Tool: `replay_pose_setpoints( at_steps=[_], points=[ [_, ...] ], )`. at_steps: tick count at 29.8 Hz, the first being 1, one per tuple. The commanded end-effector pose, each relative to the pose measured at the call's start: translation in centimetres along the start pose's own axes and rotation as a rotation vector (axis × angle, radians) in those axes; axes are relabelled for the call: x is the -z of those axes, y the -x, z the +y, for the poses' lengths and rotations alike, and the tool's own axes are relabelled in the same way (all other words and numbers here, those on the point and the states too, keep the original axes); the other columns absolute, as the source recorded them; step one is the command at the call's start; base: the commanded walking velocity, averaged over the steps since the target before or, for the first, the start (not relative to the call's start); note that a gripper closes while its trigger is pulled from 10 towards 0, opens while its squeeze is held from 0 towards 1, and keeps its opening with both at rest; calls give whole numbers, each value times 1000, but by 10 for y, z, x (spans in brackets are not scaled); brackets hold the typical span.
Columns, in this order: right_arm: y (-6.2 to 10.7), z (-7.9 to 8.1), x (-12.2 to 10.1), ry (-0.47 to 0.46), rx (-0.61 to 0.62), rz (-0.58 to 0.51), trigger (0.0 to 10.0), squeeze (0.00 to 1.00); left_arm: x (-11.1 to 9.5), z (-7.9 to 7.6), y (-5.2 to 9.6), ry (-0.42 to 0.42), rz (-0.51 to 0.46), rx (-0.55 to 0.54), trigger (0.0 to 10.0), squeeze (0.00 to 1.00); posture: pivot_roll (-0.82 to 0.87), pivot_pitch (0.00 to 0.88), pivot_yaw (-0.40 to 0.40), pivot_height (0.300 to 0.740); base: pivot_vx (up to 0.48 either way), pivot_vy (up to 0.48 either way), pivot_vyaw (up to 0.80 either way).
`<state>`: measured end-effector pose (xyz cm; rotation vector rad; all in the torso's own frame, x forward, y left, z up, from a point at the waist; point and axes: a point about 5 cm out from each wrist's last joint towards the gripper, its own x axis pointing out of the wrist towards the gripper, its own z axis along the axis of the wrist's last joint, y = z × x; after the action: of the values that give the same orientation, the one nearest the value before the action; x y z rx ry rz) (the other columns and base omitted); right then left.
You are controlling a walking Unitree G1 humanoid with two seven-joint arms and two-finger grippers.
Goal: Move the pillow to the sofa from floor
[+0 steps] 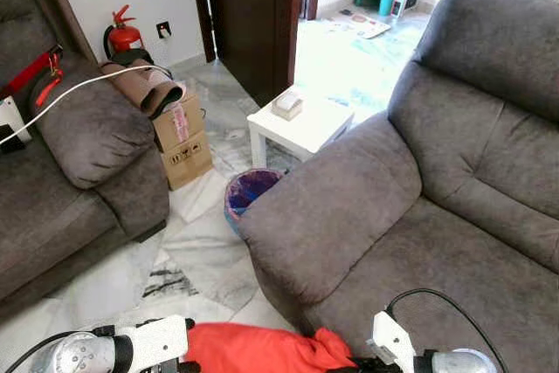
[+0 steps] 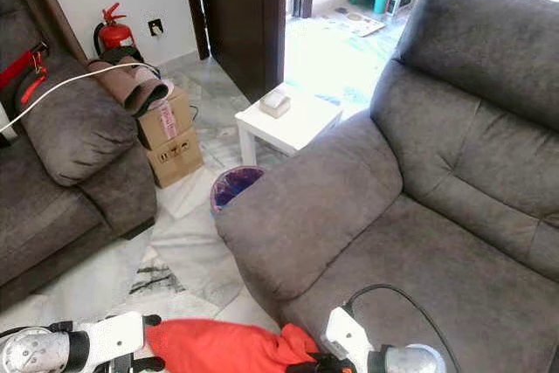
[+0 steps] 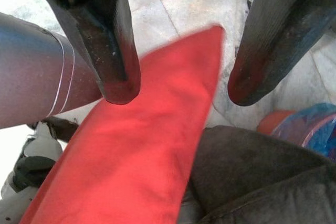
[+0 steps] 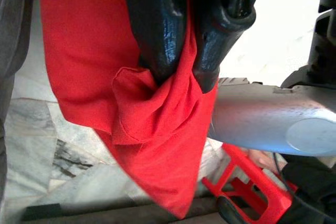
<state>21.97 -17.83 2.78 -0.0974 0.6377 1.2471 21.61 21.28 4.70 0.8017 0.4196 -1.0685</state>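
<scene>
The right gripper (image 4: 181, 80) is clamped tight on a bunched corner of the soft red fabric pillow (image 1: 262, 348), holding it off the floor at six o'clock. The left gripper (image 3: 181, 85) is spread wide around the opposite corner, gripping nothing, seemingly to steady it. The grey suede sofa (image 1: 454, 242) waits at two o'clock.

Both head eyes look forward and down from above, over the sofa (image 1: 419, 216), the floor (image 1: 196, 259) and a small white side table beyond; they share nearly the same scene, the right eye set slightly aside. Each wrist camera looks closely along its own pincer fingers at the pillow (image 3: 136, 150), which also lies at the head views' lower edge.
</scene>
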Motion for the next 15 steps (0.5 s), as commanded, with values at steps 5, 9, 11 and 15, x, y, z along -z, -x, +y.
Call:
replay_pose_setpoints(
  at_steps=[5, 9, 11, 15],
  points=[
    [1, 5, -34, 107, -62, -106, 10000, 0, 16, -12, -2, -72, 59, 93, 10000, 1000, 49, 91, 14, 740, 0, 0, 0],
    [4, 9, -41, 134, -86, -111, 10000, 0, 14, -6, -4, -102, 54, 66, 10000, 1000, 45, 88, 15, 740, 0, 0, 0],
    [4, 10, -43, 138, -92, -112, 10000, 0, 15, -5, -5, -115, 50, 65, 10000, 1000, 42, 88, 15, 740, 0, 0, 0],
    [6, 13, -46, 143, -103, -120, 10000, 0, 12, 4, -7, -156, 25, 15, 10000, 1000, 38, 85, 13, 740, 0, 0, 0]
  ],
)
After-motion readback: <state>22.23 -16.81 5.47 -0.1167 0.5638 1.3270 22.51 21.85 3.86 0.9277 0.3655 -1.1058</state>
